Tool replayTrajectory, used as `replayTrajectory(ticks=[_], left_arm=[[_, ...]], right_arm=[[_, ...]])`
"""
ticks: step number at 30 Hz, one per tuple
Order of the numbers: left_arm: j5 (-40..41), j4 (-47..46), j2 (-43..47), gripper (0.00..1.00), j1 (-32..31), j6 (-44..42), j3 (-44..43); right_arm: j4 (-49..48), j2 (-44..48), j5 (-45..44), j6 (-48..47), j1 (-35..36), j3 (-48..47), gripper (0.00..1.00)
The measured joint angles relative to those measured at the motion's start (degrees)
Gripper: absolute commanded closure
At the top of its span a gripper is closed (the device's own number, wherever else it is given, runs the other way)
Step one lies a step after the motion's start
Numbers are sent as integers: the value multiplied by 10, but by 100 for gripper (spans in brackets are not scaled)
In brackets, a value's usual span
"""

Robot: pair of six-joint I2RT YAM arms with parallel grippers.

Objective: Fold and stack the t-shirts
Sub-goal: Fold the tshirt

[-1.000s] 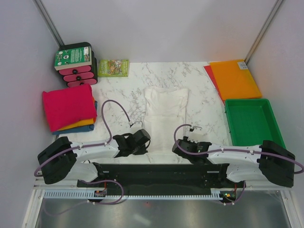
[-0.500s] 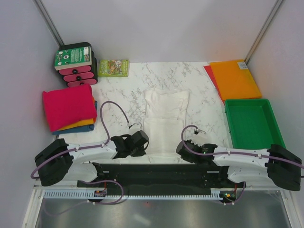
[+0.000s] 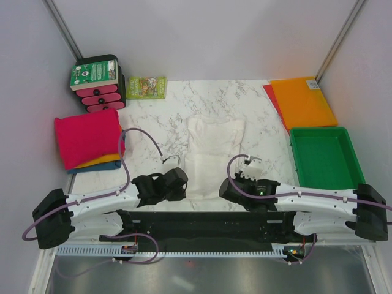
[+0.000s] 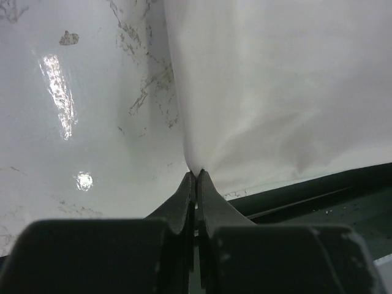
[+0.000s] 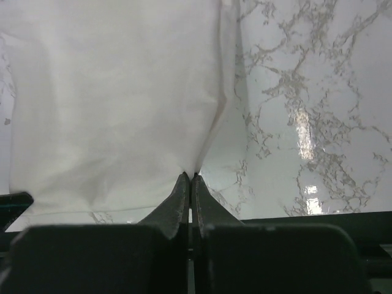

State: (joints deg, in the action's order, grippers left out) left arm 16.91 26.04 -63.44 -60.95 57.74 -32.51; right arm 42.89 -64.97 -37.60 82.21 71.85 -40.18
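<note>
Now, left gripper [image 4: 196,173]: I am seeing its jaws pressed together with no gap, pinching the near-left corner of the white t-shirt [image 4: 275,92]. The cloth is puckering into the tips.
right gripper [image 5: 190,176]: I am seeing it closed just as tight, nipping the shirt's near-right corner, with creases running up from the pinch.
shirt's place: it is a long narrow shape, its far part lying flat on the marble table [image 3: 153,122] and its near end lifting off it, running away from me between the two arms. Its near hem is rising at the table's near edge.
handling: I am judging it light, thin and limp. It is likely to sag between the two pinches and drag on the marble, so both corners want raising together and evenly.
where to hold: I am reckoning the two hem corners are the right spots. A shallow nip on one layer could slip free.
pile [image 3: 89,138]: it is sitting at the table's left side, magenta-pink on top with orange and blue edges beneath, well apart from the white one.
further out: the green tray [image 3: 324,159] and orange sheet [image 3: 302,101] are lying at the right.
</note>
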Motion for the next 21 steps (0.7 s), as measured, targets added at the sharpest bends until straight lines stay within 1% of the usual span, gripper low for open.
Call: replayTrajectory(ticks=[5, 9, 12, 13, 16, 18, 21], left_arm=[[21, 33, 12, 98, -2, -6, -47], [50, 49, 11, 98, -2, -24, -98], [69, 56, -9, 98, 5, -47, -149], [73, 56, -25, 98, 13, -59, -176], [79, 51, -55, 98, 37, -86, -218], [79, 45, -74, 98, 61, -106, -241], [64, 30, -121, 98, 118, -140, -284]], right_arm=[[27, -8, -47, -27, -1, -54, 100], [39, -26, -75, -62, -26, -99, 100], [41, -33, -85, -102, -73, -126, 100], [37, -35, -88, -123, -95, -135, 100], [22, -41, -88, -174, -149, -154, 100], [3, -55, -85, -215, -189, -173, 100], [-37, -102, -70, -277, -250, -211, 100]])
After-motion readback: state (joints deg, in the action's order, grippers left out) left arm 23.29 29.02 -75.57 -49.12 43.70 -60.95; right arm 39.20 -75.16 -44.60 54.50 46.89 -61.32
